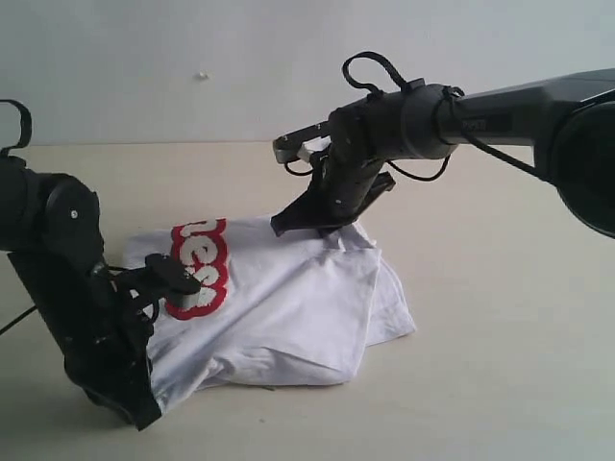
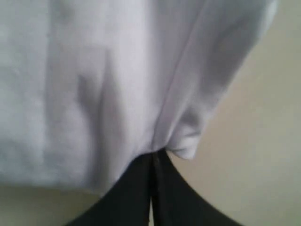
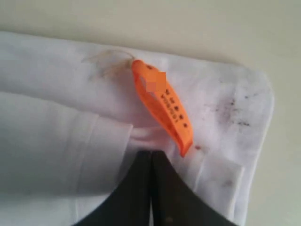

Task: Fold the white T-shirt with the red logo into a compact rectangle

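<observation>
Left pincer (image 2: 153, 155): jaws fully closed, tips pointing down, arm hunched up above it. Right pincer (image 3: 151, 153): jaws closed too, angled downward, wrist bent just above it, forearm stretched out long behind.

The T-shirt (image 1: 288, 307) lies on the table (image 1: 500, 384), left end effector (image 1: 144, 411) before it, right end effector (image 1: 313, 224) behind.

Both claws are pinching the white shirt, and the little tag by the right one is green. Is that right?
Not quite: the tag is orange, not green, as the right wrist view shows. The rest holds: the left gripper and the right gripper are both closed on the white T-shirt.
</observation>
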`<state>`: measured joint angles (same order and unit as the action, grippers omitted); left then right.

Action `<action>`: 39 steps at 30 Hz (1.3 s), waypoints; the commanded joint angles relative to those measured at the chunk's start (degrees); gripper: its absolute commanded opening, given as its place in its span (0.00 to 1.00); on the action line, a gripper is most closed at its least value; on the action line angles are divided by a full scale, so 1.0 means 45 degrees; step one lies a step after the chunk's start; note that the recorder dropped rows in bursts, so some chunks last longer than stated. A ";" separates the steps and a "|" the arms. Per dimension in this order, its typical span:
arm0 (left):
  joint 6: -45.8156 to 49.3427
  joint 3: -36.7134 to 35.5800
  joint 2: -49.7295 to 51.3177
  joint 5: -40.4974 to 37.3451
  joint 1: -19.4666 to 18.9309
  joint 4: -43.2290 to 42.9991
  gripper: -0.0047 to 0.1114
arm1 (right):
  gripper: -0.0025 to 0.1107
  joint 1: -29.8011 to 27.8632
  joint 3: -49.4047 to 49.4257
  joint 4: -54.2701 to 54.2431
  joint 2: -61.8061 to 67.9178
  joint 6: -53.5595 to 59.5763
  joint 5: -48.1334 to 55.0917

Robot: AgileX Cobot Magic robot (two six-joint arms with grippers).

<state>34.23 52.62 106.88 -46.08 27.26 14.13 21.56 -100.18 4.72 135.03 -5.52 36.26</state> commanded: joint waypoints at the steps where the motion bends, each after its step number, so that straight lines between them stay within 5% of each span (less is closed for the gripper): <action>1: -0.0250 0.0872 -0.0484 0.0136 0.0014 -0.0320 0.04 | 0.02 -0.0038 -0.0043 -0.0058 -0.0368 -0.0030 -0.0149; 12: -0.1047 0.0253 -0.1666 0.7077 -0.0260 0.0727 0.04 | 0.02 -0.0194 -0.0043 -0.0398 -0.0478 0.0090 -0.0796; 20: 0.0067 0.1093 -0.1803 0.2476 -0.0260 0.0704 0.04 | 0.02 -0.0307 -0.0043 -0.0398 0.0173 0.0090 -0.0790; 28: 0.1127 0.0356 -0.4160 0.5484 -0.0260 0.3162 0.04 | 0.02 -0.0307 -0.0043 -0.0398 0.0173 0.0540 0.0139; 31: 0.1103 0.0037 -0.3469 0.5596 -0.0260 0.3162 0.04 | 0.02 -0.0307 -0.0043 -0.0512 0.0173 0.0587 0.0223; 39: 0.0575 -0.0069 0.0197 0.0452 -0.0233 0.0933 0.04 | 0.02 -0.0307 -0.0043 -0.0516 0.0124 0.0648 0.0326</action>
<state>37.83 52.26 106.74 -39.20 26.22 21.02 20.48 -100.18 2.33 135.72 -3.20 35.62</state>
